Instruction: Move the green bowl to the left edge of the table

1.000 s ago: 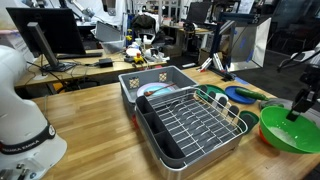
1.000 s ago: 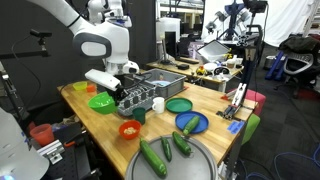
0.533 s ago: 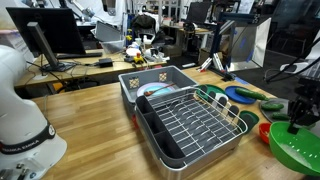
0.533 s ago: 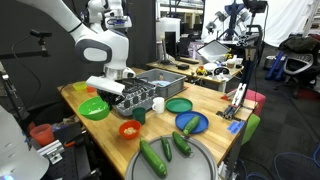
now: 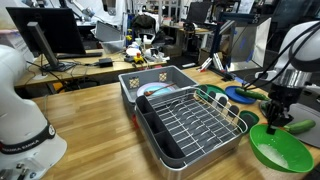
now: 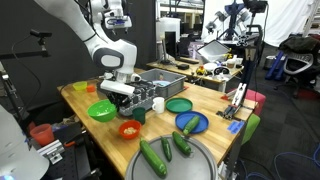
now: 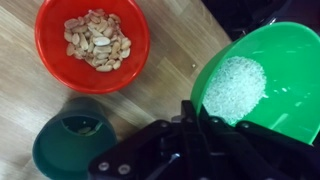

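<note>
Step in hand: transport of the green bowl (image 5: 285,152), judging by the grip on its rim; set-down not yet done.
Gripper (image 5: 277,122): fingers pressed onto the near rim of the green bowl (image 7: 285,45), pinching it, as far as the wrist view shows.
Bowl position: sits low over one side of the table (image 5: 90,120), close to its edge, beyond the end of the dish rack (image 5: 190,125); lifted or resting cannot be told.
Green bowl contents: holds a small heap of white grains (image 7: 233,88), probably rice, on the pale inside.
Red bowl (image 7: 48,50): lies just beside, partly filled with nuts (image 7: 96,40).
Dark green cup (image 7: 52,155): stands near the red bowl, apart from it; something brownish inside, too dim to name.
Next move: probably calls for a level bowl so the grains stay in, a flat set-down short of the edge, then opening the fingers and lifting clear of the red bowl and cup.
Risk: tilting from a one-sided rim grip.
</note>
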Controlling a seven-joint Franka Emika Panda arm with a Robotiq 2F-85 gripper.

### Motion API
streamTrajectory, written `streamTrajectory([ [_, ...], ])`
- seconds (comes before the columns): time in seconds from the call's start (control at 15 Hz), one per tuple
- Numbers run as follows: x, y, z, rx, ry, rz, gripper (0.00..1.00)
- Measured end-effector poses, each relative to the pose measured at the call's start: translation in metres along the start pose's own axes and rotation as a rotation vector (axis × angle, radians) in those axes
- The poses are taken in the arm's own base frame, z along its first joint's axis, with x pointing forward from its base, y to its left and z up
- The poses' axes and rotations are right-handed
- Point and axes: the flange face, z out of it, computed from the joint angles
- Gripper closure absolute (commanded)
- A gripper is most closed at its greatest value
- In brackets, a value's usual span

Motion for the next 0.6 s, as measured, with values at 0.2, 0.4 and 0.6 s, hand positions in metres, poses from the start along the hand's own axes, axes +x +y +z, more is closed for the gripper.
streamTrajectory([
  [0.2, 0.005, 0.008, 0.017, -0.006, -0.027, 0.029, 0.99],
  [0.4, 0.005, 0.012, 0.030, -0.001, -0.034, 0.056, 0.99],
  [0.6, 0.007, 0.015, 0.036, 0.001, -0.028, 0.072, 0.99],
])
